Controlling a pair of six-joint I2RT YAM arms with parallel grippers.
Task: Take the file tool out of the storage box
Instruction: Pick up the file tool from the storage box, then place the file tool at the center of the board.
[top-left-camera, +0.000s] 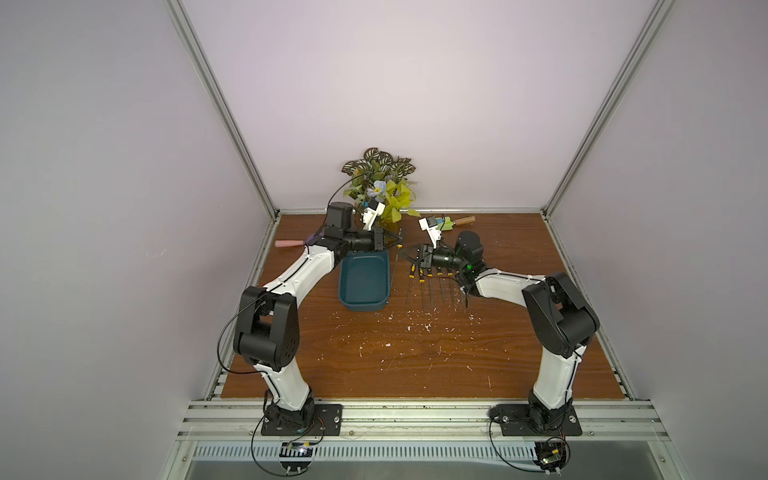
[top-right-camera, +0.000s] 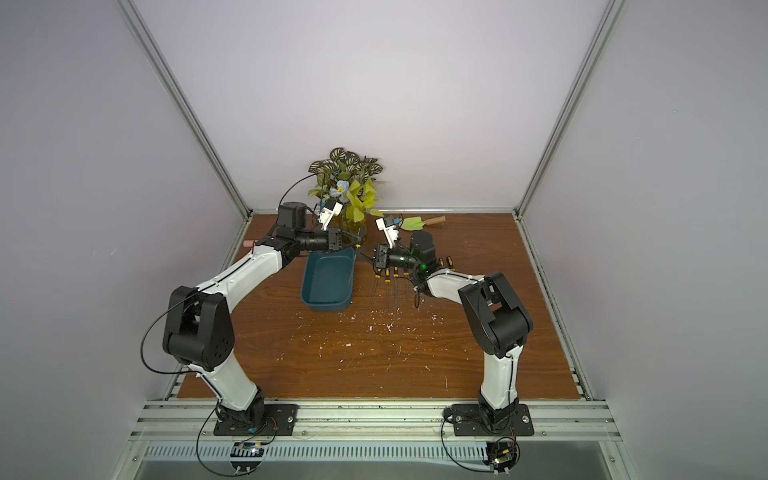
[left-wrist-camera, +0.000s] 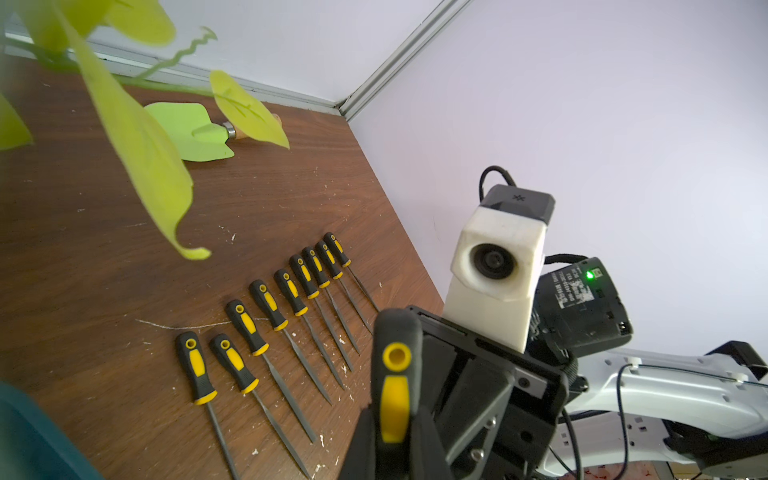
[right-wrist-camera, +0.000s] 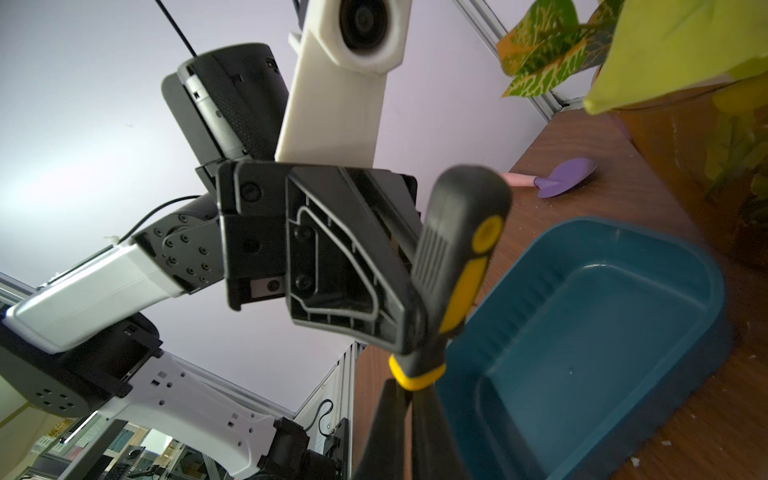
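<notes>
The file tool (left-wrist-camera: 395, 365), with a black and yellow handle, hangs in the air between my two grippers, to the right of the storage box's far end. My left gripper (left-wrist-camera: 392, 419) (top-left-camera: 397, 242) is shut on its handle (right-wrist-camera: 457, 257). My right gripper (right-wrist-camera: 411, 390) (top-left-camera: 405, 255) is shut on it just below the yellow collar. The dark teal storage box (top-left-camera: 365, 307) (top-right-camera: 328, 305) (right-wrist-camera: 582, 332) lies on the table below and to the left of the grippers, with nothing visible inside it.
Several more files (top-left-camera: 432, 286) (left-wrist-camera: 270, 332) lie in a row on the wooden table right of the box, under my right wrist. A vase of leaves (top-left-camera: 382, 187) stands at the back, with a green trowel (top-left-camera: 453, 222) to its right and a pink-handled one (top-left-camera: 291, 243) to its left.
</notes>
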